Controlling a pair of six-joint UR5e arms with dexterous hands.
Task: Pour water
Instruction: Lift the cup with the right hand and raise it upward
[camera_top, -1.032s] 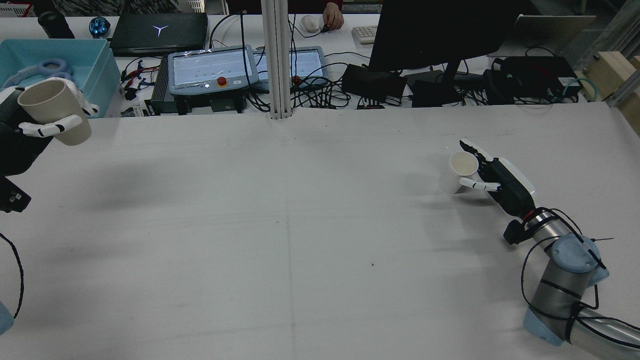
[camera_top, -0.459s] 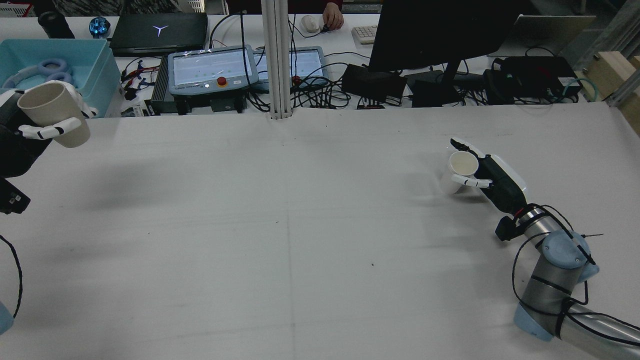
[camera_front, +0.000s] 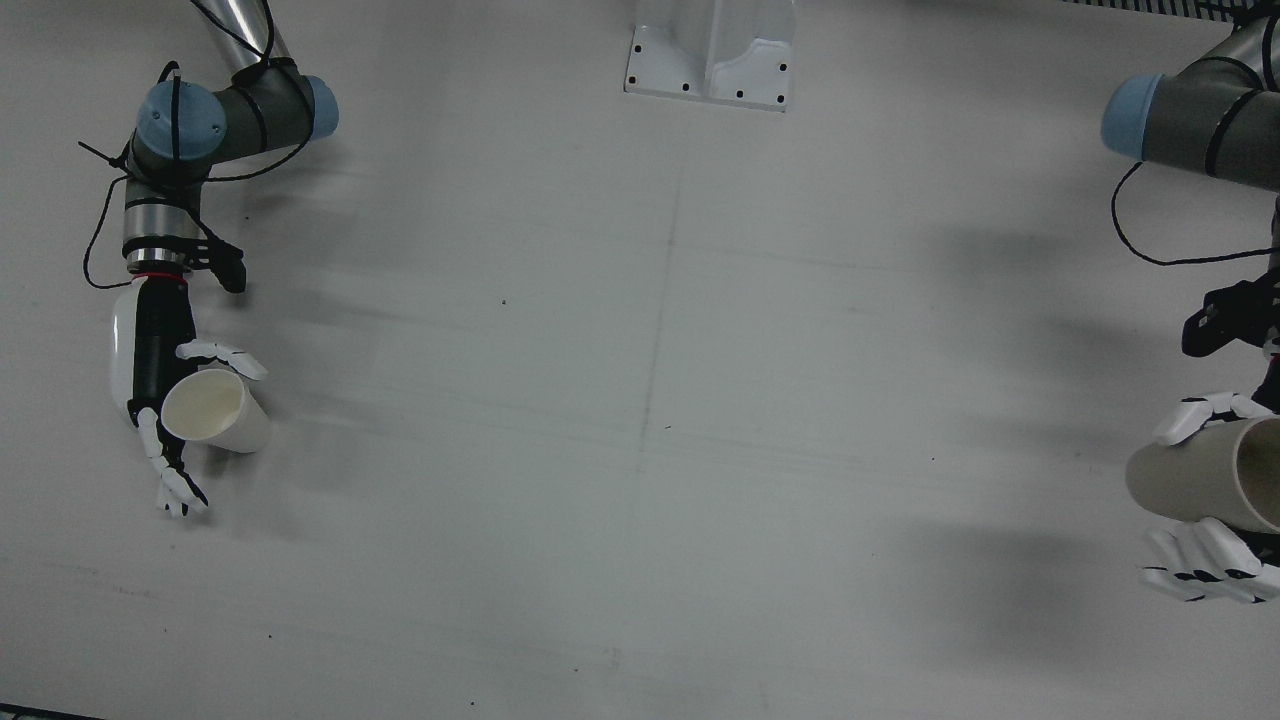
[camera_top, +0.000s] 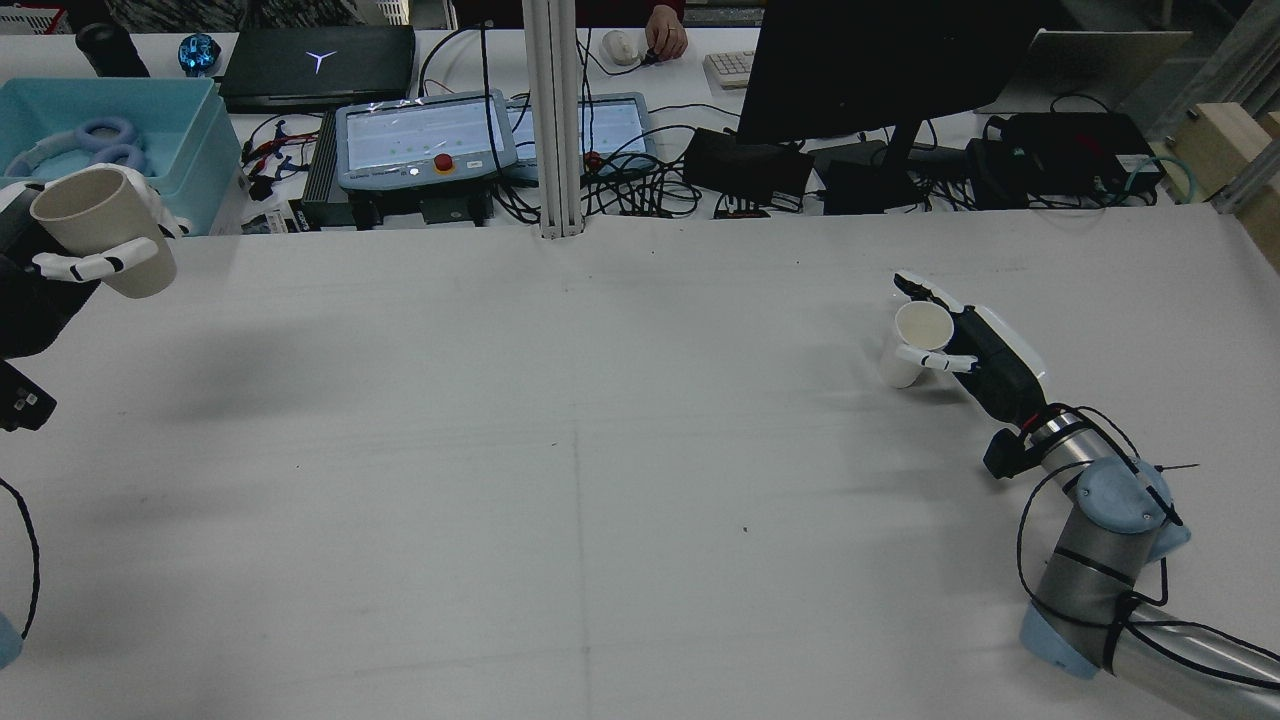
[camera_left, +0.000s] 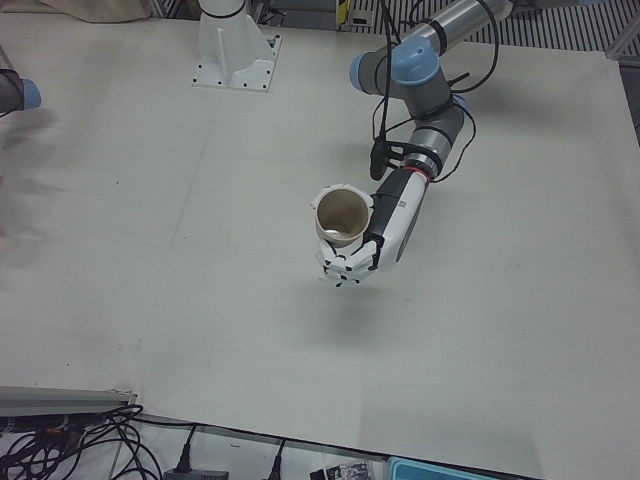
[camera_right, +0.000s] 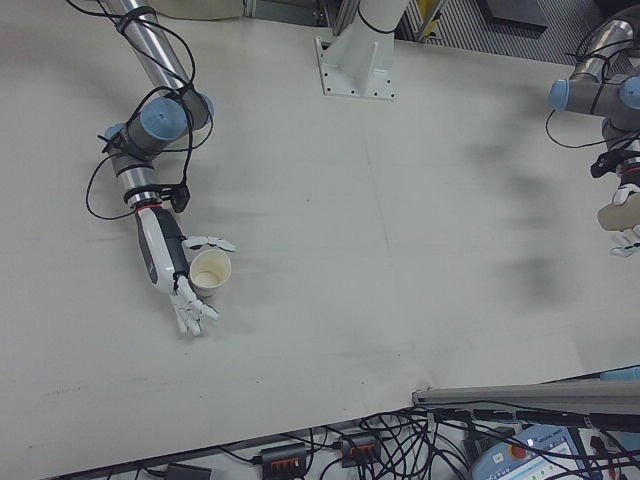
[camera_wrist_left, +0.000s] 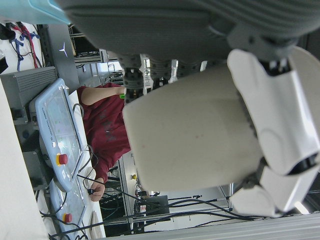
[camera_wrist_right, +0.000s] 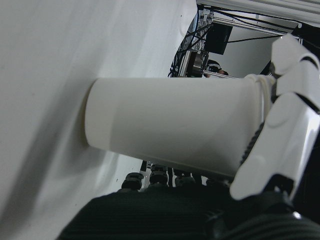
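L robot hand (camera_top: 60, 262) wrapped round beige cup (camera_top: 95, 235), aloft at bench (camera_top: 600, 450) edge. R robot hand (camera_top: 975, 350) cupping white cup (camera_top: 915, 345) on bench, grip looks partial. Risk: cups well apart; long carry w/ tilt = spill; loose R hold = tip-over

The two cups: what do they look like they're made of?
The white cup by the right robot hand looks like thin matte paper, with a rolled rim. The beige cup in the left robot hand looks thicker and matte, possibly plastic or fibre composite; I can't confirm.
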